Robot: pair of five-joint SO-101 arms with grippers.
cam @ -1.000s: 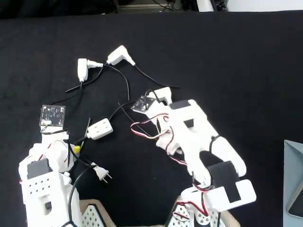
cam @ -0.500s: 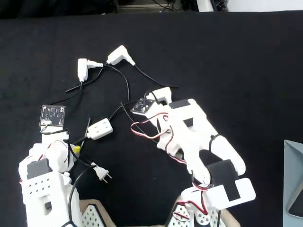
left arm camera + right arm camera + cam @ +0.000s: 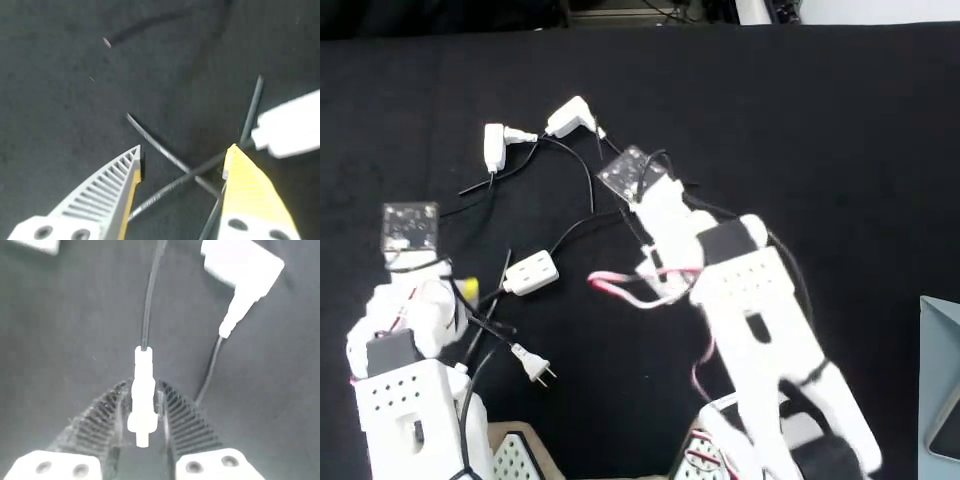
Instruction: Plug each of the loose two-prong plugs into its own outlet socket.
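My right gripper point(image 3: 142, 390) is shut on a slim white plug point(image 3: 143, 371), whose black cable runs straight away from the fingers. Just beyond it lies an angled white plug point(image 3: 242, 265), seen from above at the far middle point(image 3: 570, 117), with another white plug point(image 3: 495, 145) to its left. My right arm point(image 3: 740, 290) stretches toward these. A white outlet socket point(image 3: 530, 272) lies between the arms. My left gripper point(image 3: 182, 157) is open over crossing black cables point(image 3: 170, 182), with the socket point(image 3: 290, 130) beside its yellow finger point(image 3: 245, 180). A loose two-prong plug point(image 3: 532, 365) lies near the left arm's base.
Black cables point(image 3: 582, 180) loop across the black table point(image 3: 820, 120) between the plugs and the socket. Red and white servo wires point(image 3: 630, 290) hang off the right arm. A grey object point(image 3: 942, 380) sits at the right edge.
The right arm has swung away and to the left, carrying the white plug toward the angled plug. The left arm's wrist has shifted slightly farther out.
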